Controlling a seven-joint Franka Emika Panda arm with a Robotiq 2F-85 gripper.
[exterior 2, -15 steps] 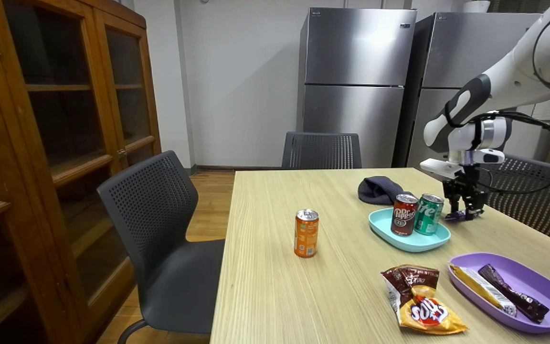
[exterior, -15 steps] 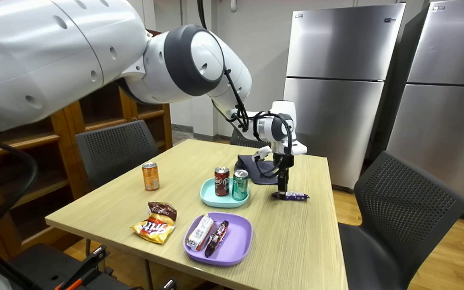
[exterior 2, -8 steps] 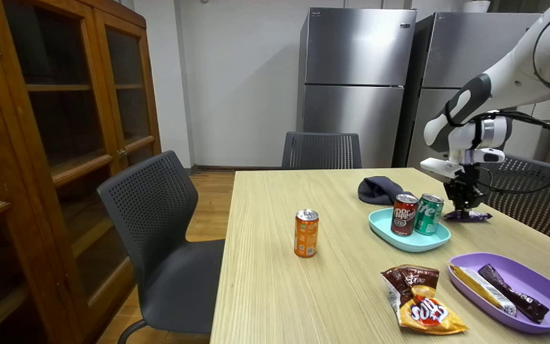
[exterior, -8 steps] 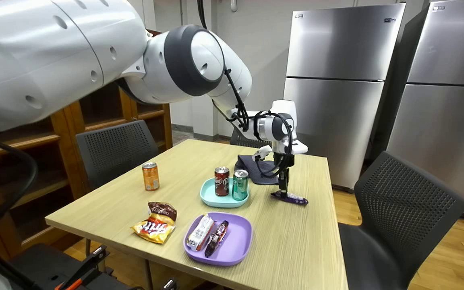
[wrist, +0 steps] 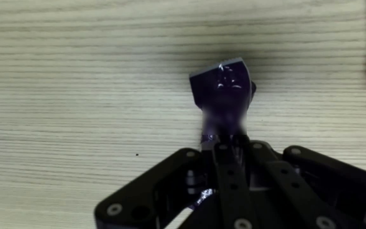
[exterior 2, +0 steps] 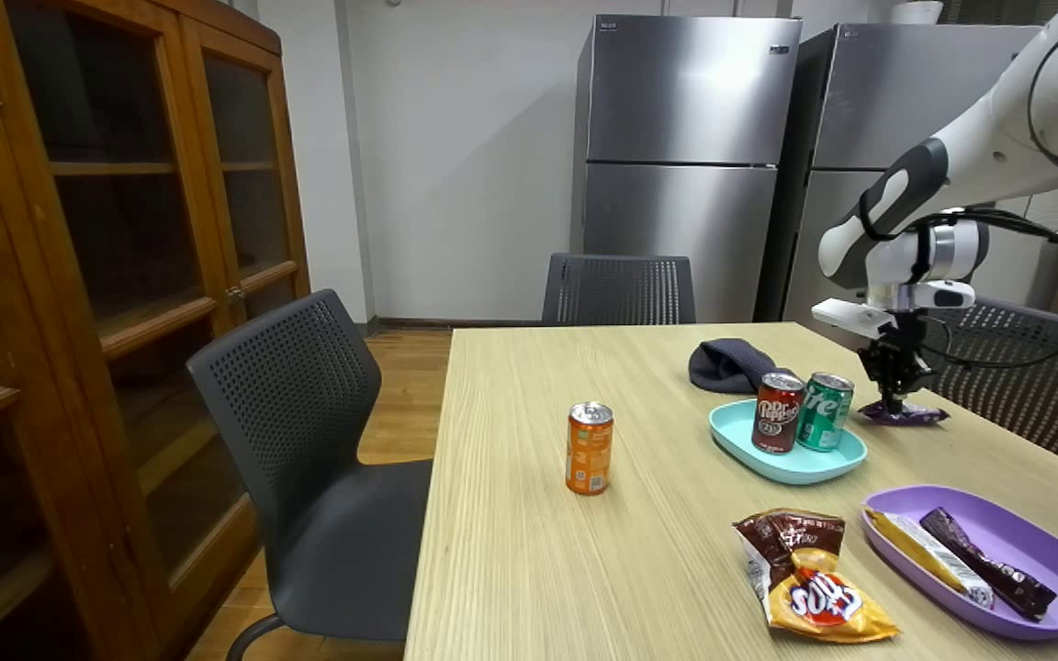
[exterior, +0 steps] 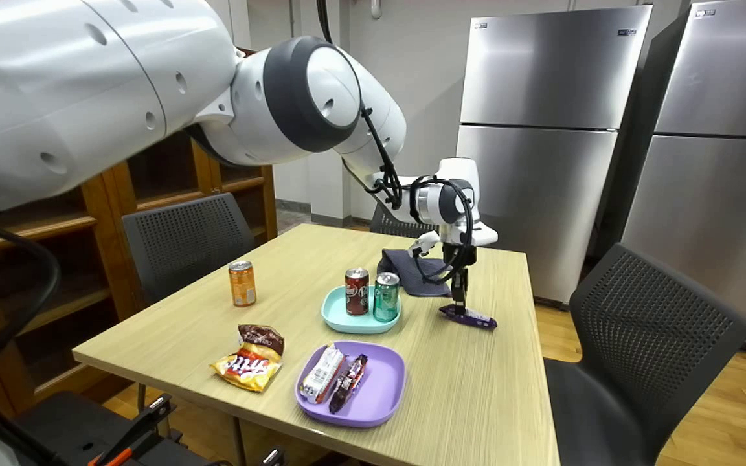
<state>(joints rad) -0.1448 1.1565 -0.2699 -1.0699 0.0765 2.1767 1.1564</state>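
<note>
One purple-wrapped bar, pinched in my end effector, juts either side of it, so I should move gently.

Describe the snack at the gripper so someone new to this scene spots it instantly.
On the pale wooden table, find the turquoise tray holding two cans. Right of it in both exterior views, the gripper points down, closed on a purple-wrapped bar. Unlike the two wrapped snacks in the purple tray, this one is outside any tray.
</note>
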